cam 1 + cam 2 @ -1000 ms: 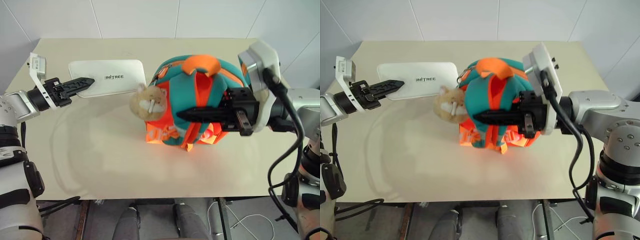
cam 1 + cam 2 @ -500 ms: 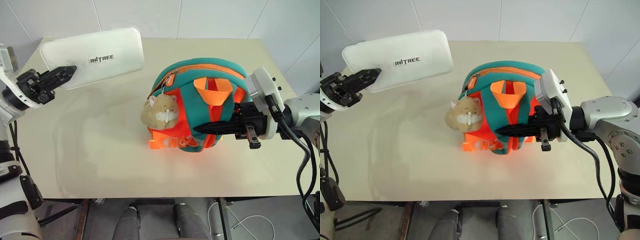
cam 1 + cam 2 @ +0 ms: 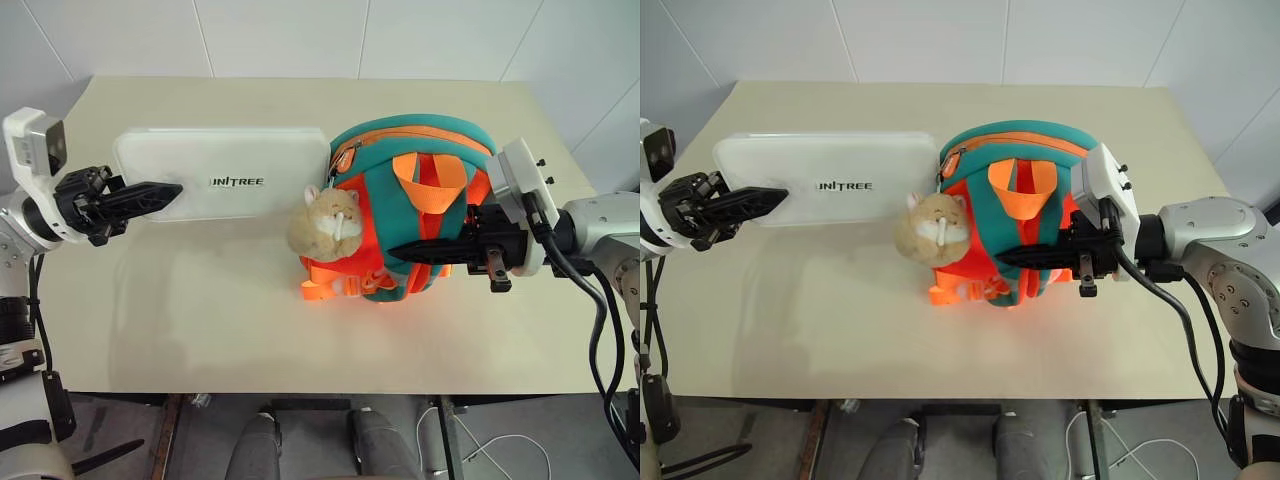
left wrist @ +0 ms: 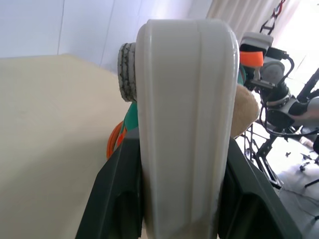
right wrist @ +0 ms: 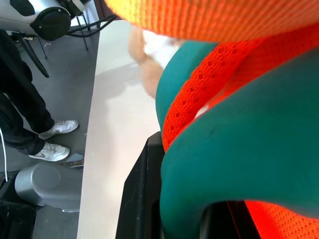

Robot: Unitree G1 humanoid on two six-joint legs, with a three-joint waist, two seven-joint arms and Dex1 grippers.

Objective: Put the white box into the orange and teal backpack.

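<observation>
White box [image 3: 225, 185] — long axis level, aimed at backpack [image 3: 420, 190]; left gripper [image 3: 165, 190] clamps it, right gripper [image 3: 400, 253] pinches a strap.

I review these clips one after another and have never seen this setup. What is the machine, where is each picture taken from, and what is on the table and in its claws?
It is a two-armed humanoid robot. Two pictures come from cameras on its head, looking down at a beige table; two come from cameras on its wrists. The left gripper clamps one end of the white box, seen end-on in the left wrist view. The right gripper is shut on a teal strap of the orange and teal backpack, which stands on the table with a plush hamster on its side. The right wrist view also catches a person's legs beside the table.
</observation>
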